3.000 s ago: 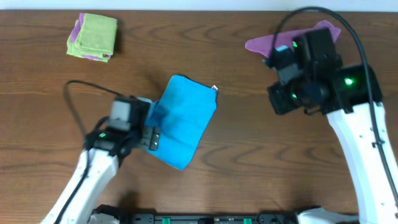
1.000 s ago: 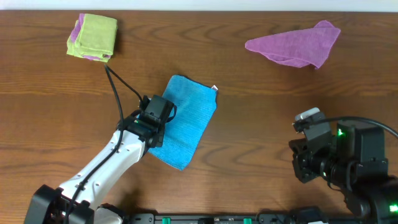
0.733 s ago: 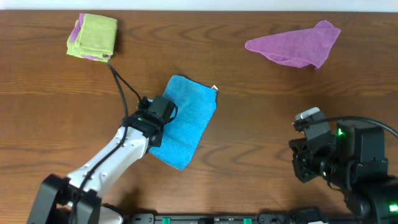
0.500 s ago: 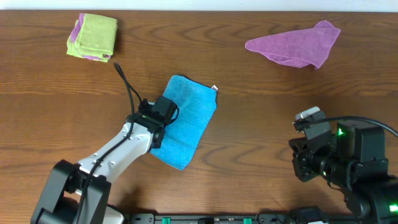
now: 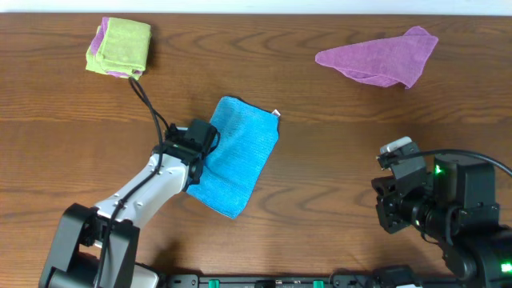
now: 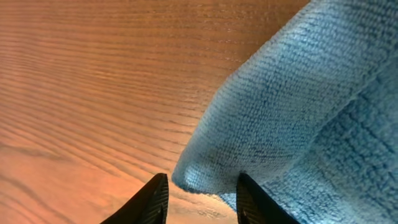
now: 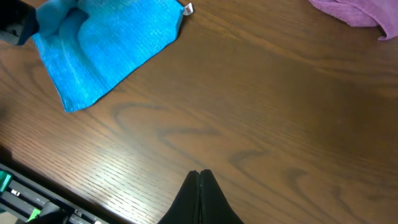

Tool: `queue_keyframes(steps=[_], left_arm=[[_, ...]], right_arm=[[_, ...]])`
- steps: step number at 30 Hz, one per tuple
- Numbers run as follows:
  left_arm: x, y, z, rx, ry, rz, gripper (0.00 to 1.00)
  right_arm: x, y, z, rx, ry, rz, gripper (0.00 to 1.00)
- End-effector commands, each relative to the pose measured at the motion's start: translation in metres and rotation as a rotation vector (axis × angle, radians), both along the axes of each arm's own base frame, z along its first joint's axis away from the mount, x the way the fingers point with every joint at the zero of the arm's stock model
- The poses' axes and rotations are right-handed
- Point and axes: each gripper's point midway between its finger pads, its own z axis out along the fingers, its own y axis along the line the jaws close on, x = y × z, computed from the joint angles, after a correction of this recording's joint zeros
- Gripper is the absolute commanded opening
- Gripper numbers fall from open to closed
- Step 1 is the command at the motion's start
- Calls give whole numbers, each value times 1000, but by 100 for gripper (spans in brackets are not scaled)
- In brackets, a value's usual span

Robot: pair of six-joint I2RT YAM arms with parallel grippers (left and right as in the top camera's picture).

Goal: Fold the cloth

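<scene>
While the blue cloth (image 5: 240, 156), centred on the desk (image 5: 336, 184), is being clamped at its 9 o'clock edge in the left claw (image 5: 194, 138), the bunched fold could be pulled free by a hasty sweep; the right claw (image 7: 199, 177) is pressed together, well apart.

Overhead top-down; wrist views oblique, sharing blue cloth (image 5: 240, 156).
</scene>
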Motion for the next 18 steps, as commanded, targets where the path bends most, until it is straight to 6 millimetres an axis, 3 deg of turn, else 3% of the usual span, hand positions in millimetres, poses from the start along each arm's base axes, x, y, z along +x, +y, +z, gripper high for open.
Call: queue_keyframes(steps=[1, 10, 15, 18], left_arm=[[2, -9, -2, -58, 12, 6, 33], [6, -15, -3, -93, 5, -7, 31], [10, -10, -2, -94, -13, 12, 11], [12, -2, -2, -96, -18, 39, 6]], right_arm=[[0, -2, -1, 3, -1, -17, 2], [1, -4, -1, -7, -5, -25, 1], [1, -4, -1, -7, -5, -25, 1], [1, -4, -1, -8, -5, -26, 1]])
